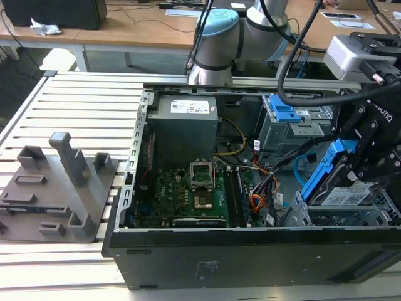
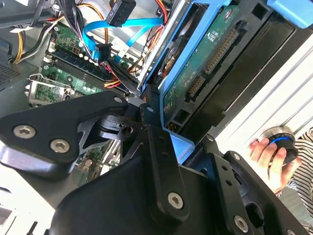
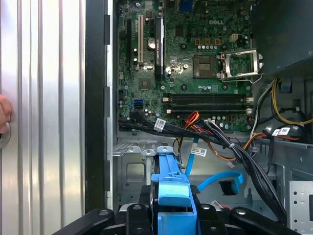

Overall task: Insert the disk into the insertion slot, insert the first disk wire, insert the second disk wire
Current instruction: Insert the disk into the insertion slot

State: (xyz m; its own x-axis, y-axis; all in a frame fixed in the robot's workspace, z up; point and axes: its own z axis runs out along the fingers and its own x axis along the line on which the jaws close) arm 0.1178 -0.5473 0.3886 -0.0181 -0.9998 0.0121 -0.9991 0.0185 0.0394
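In the exterior view my gripper [image 1: 354, 166] is shut on the disk [image 1: 343, 195], a silver drive in a bright blue carrier [image 1: 322, 170]. The disk hangs tilted, with its lower end at the top of the insertion slot [image 1: 326, 218], a low grey cage in the case's near right corner. The second wrist view shows a black finger [image 2: 152, 132] clamped on the carrier edge beside the disk's green circuit side [image 2: 205, 63]. The second disk wire [image 3: 215, 180], light blue, loops inside the case [image 2: 105, 32]. I cannot tell the first disk wire apart among the cables.
The open computer case [image 1: 188, 263] lies on a slatted metal table [image 1: 81, 106], with a motherboard [image 1: 188, 188], black cable bundles [image 3: 244, 156] and a taller bay with a blue latch [image 1: 285, 113]. A grey fixture [image 1: 56, 188] stands to the exterior view's left. A person's hand [image 2: 266, 156] rests beside the case.
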